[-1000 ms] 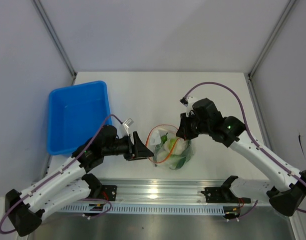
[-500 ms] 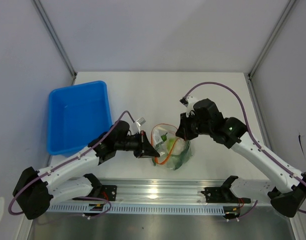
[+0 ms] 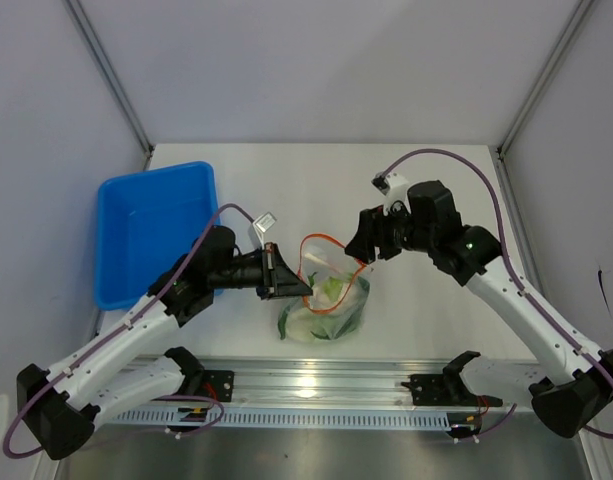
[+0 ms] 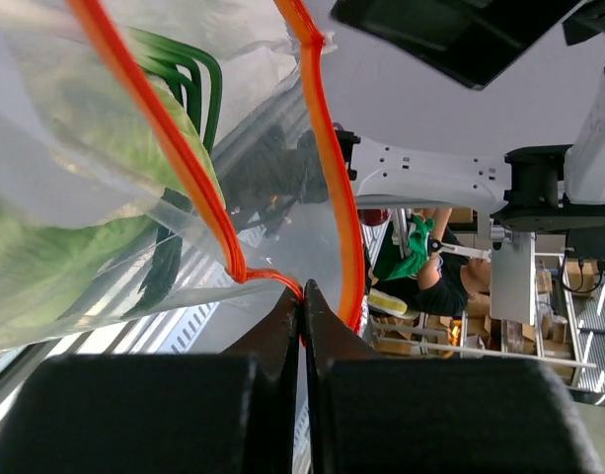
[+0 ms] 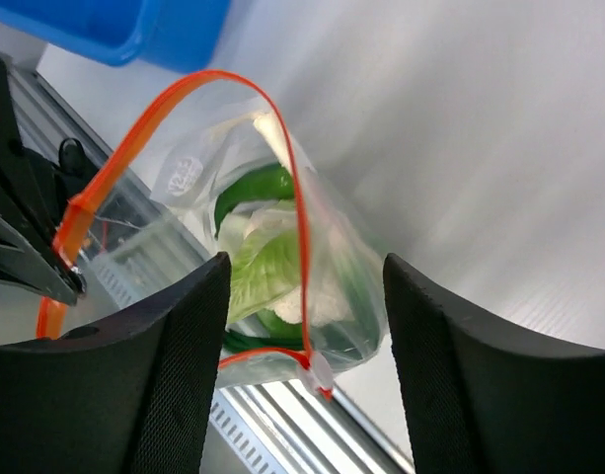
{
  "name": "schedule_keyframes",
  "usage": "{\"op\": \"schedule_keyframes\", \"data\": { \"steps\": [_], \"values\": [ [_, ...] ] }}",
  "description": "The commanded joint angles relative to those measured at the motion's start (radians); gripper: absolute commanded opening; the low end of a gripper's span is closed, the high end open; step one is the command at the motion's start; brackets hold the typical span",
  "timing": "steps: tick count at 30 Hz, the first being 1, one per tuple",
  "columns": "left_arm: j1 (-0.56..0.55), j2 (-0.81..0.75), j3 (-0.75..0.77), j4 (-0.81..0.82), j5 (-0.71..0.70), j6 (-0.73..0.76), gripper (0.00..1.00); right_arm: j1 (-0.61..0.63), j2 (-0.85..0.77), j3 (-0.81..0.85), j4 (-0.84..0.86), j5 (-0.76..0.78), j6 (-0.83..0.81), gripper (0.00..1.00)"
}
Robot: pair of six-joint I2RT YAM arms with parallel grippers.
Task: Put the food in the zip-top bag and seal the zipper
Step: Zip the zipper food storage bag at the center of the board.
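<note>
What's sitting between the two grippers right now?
In the top view, the zip-top bag of food, its open zipper spanning from left gripper toward right gripper.

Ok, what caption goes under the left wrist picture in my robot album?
Left gripper pinches one end of the zipper; green food shows inside the clear zip-top bag.

The zip-top bag (image 3: 326, 308) is sitting between the two grippers.
It is resting on the table (image 3: 316, 185) towards the near edge, with the food (image 3: 334, 291) lying inside it — the zipper (image 4: 332, 188) is arching up along the bag's far side. The left gripper (image 3: 306, 291) is meeting the bag from the left, pinching the zipper's end; the right gripper (image 3: 356, 248) is hanging just right of the zipper, farther back. The bin (image 3: 151, 235) is sitting well apart to the left.
</note>
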Motion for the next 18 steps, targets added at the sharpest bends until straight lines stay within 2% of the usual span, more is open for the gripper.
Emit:
{"op": "schedule_keyframes", "data": {
  "steps": [1,4,10,12,15,18],
  "values": [
    [0.010,0.006,0.030,-0.015,0.046,0.018,0.01,-0.035,-0.008,-0.002,0.113,-0.080,-0.049,0.68],
    [0.016,-0.003,0.026,-0.015,0.043,0.010,0.01,-0.064,-0.046,-0.036,0.132,-0.080,-0.044,0.74],
    [0.039,-0.040,0.003,-0.009,0.043,0.001,0.01,-0.101,-0.265,-0.260,0.270,-0.283,-0.026,0.80],
    [0.043,-0.046,-0.010,-0.001,0.047,-0.005,0.00,-0.104,-0.316,-0.321,0.300,-0.306,-0.035,0.82],
    [0.049,-0.052,-0.012,-0.001,0.055,-0.005,0.01,-0.106,-0.334,-0.366,0.351,-0.347,-0.037,0.82],
    [0.054,-0.060,-0.017,0.003,0.061,-0.010,0.01,-0.107,-0.304,-0.366,0.363,-0.314,0.002,0.82]
  ]
}}
